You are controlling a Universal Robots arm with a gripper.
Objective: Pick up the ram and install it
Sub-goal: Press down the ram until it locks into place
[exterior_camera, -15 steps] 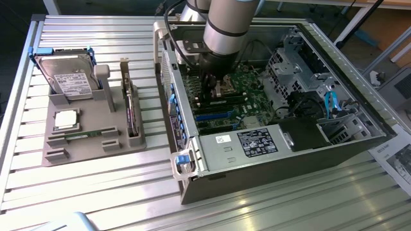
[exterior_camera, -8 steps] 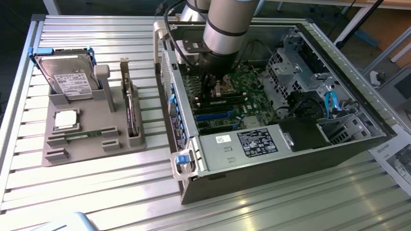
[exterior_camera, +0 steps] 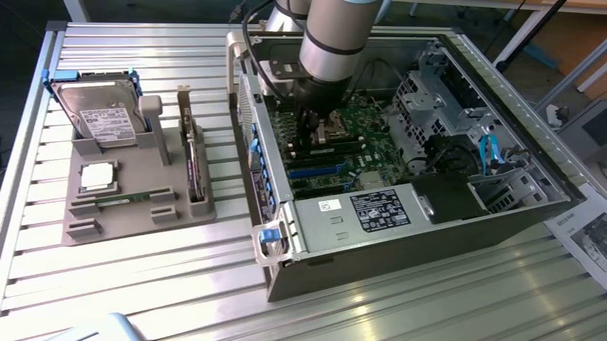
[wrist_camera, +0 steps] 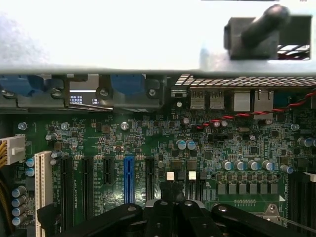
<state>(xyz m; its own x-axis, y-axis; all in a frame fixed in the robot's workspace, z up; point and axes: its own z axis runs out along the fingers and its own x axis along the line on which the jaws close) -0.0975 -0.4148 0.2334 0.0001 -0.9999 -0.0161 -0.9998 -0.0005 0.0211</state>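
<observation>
Grey robot arm's black gripper lowered inside open grey computer case, fingers closed together above green motherboard, narrow green ram stick lying well apart in grey slotted parts holder on ribbed metal table

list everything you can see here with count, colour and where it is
computer case: one, dark grey, open, the exterior view's right
motherboard: one, green, inside the case
holder tray: one, grey, the exterior view's left
hard drive: one, silver, upright at the tray's far end
processor chip: one, silver, on the tray
ram: one, green, in a tray slot near the chip
expansion card: one, dark, upright on the tray
gripper: one, black, shut, over the motherboard inside the case
</observation>
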